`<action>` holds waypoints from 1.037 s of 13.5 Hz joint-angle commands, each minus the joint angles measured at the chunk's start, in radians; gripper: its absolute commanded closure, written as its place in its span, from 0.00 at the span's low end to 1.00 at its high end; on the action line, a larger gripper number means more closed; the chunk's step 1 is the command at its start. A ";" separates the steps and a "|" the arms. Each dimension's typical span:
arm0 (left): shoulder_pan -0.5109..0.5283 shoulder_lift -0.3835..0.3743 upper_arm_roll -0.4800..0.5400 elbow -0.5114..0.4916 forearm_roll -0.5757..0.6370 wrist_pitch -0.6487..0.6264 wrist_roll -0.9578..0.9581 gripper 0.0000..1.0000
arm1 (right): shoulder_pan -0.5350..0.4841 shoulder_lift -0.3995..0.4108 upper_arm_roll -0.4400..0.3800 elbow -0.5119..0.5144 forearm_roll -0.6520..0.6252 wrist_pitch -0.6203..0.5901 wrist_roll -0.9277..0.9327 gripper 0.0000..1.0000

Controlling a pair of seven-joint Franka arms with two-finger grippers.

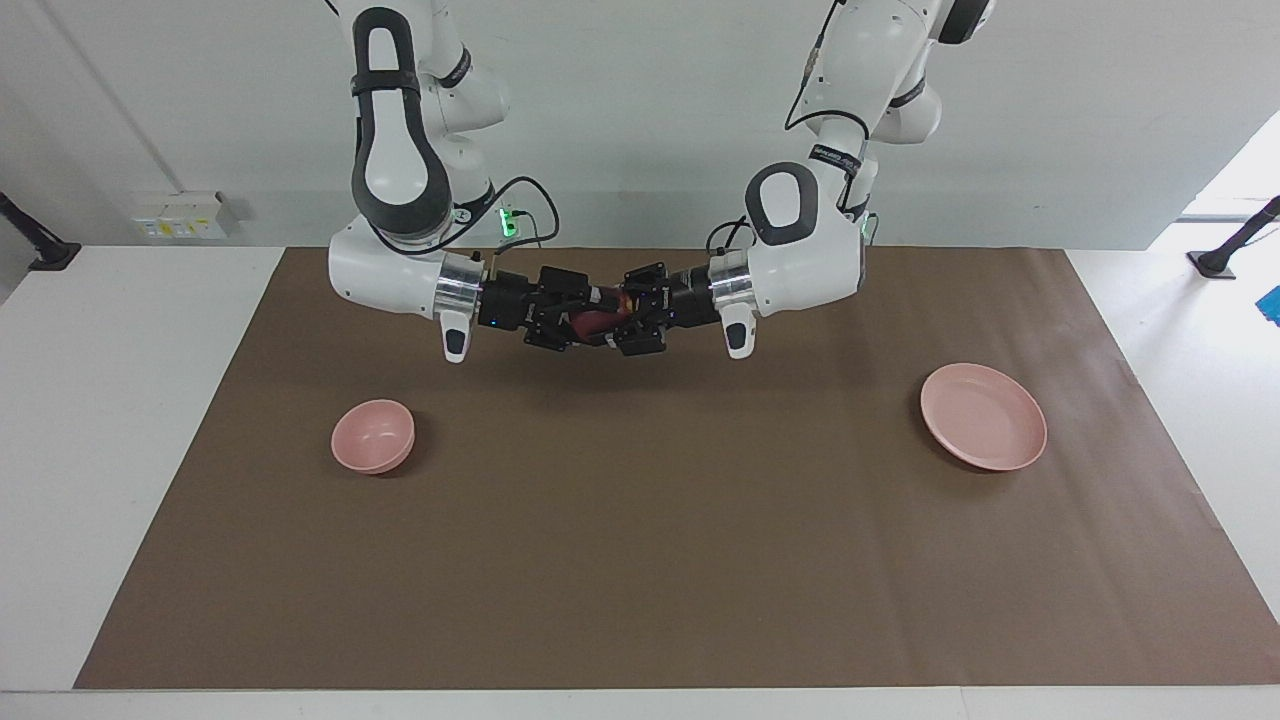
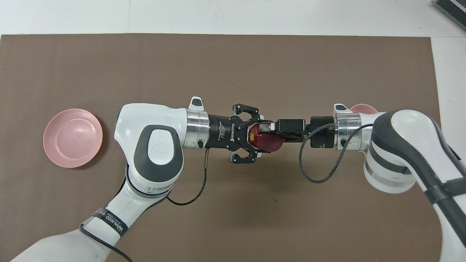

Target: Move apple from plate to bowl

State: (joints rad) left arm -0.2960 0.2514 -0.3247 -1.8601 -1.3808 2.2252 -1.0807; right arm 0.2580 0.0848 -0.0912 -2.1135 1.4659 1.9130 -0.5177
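The dark red apple (image 2: 267, 142) hangs in the air between my two grippers over the middle of the brown mat; it also shows in the facing view (image 1: 597, 323). My right gripper (image 2: 271, 133) (image 1: 580, 322) is shut on the apple, one finger above it and one below. My left gripper (image 2: 260, 135) (image 1: 628, 320) faces it with its fingers spread on either side of the apple, holding it too. The pink plate (image 1: 983, 415) (image 2: 72, 137) lies empty toward the left arm's end. The small pink bowl (image 1: 373, 435) stands empty toward the right arm's end, mostly hidden under my right arm in the overhead view (image 2: 364, 108).
A brown mat (image 1: 640, 560) covers the table. Both arms stretch level across the part of the mat nearest the robots, meeting between plate and bowl.
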 commanded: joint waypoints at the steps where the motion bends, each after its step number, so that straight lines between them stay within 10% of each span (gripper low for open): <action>1: -0.008 -0.012 0.004 -0.008 -0.021 0.019 -0.001 1.00 | -0.002 -0.017 0.005 -0.014 -0.065 0.004 0.044 1.00; 12: -0.009 -0.012 0.004 -0.007 -0.020 0.027 -0.002 1.00 | -0.002 -0.017 0.005 -0.014 -0.067 0.004 0.050 1.00; 13: -0.011 -0.012 0.004 -0.007 -0.020 0.027 -0.007 0.26 | -0.002 -0.017 0.005 -0.014 -0.067 0.004 0.051 1.00; 14: -0.011 -0.012 0.004 -0.005 -0.017 0.028 -0.008 0.00 | -0.003 -0.017 0.004 -0.014 -0.068 0.004 0.053 1.00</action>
State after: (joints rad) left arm -0.2965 0.2515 -0.3269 -1.8658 -1.3807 2.2262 -1.0805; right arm 0.2583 0.0846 -0.0909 -2.1122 1.4428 1.9130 -0.5008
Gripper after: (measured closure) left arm 0.256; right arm 0.101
